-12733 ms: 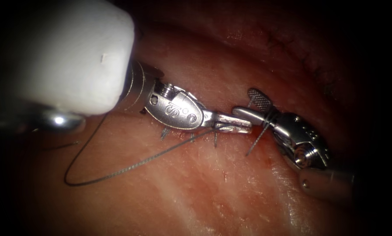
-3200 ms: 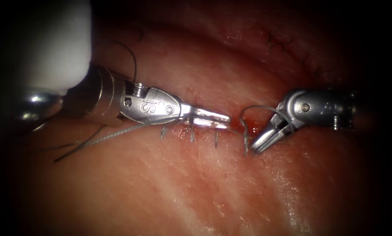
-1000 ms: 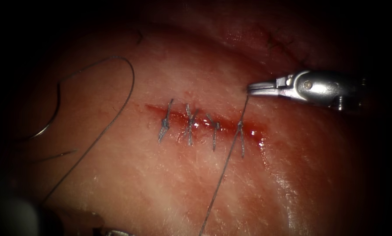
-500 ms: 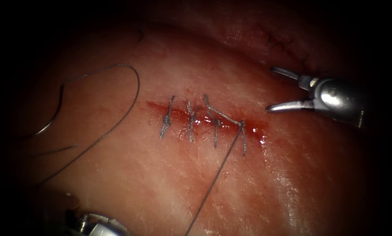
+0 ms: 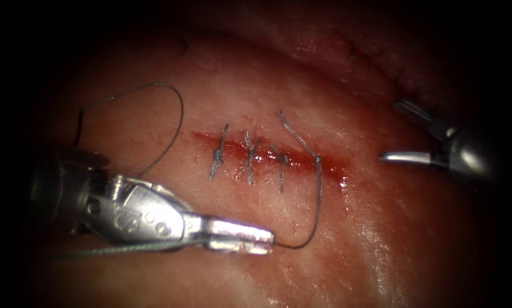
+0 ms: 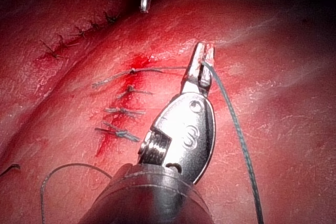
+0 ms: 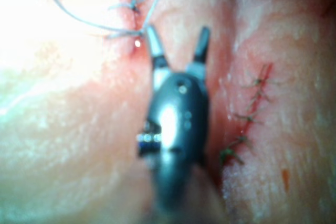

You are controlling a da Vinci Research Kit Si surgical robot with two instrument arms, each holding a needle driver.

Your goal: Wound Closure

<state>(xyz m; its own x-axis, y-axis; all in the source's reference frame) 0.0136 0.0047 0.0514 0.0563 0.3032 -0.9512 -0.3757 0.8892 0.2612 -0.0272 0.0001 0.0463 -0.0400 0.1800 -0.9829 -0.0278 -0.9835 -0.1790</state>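
Note:
The cut (image 5: 267, 154) in the tissue (image 5: 238, 274) carries several stitches (image 5: 249, 162). From the rightmost knot (image 5: 317, 162) a short tail (image 5: 293, 131) points up-left. A long thread (image 5: 315, 217) curves down from that knot to my left tool (image 5: 269, 243), which is shut on the thread below the cut. The thread (image 6: 233, 124) crosses the shut left tool (image 6: 202, 62) in its wrist view. My right tool (image 5: 390, 129) stands open right of the cut, holding nothing, as its wrist view confirms (image 7: 176, 39). The needle (image 5: 77, 126) lies free on the tissue, left of the cut, partly behind the left shaft.
A slack loop of thread (image 5: 173, 100) lies left of the cut. An older stitched line (image 5: 375, 57) runs at the upper right, also visible as the older stitched line (image 7: 252, 111) beside the right tool. Red fluid (image 5: 338, 171) pools at the cut's right end.
The right tool let go of the short tail and drew back to the right, jaws open. The left tool came in from the lower left and shut on the long thread, which now hangs slack.

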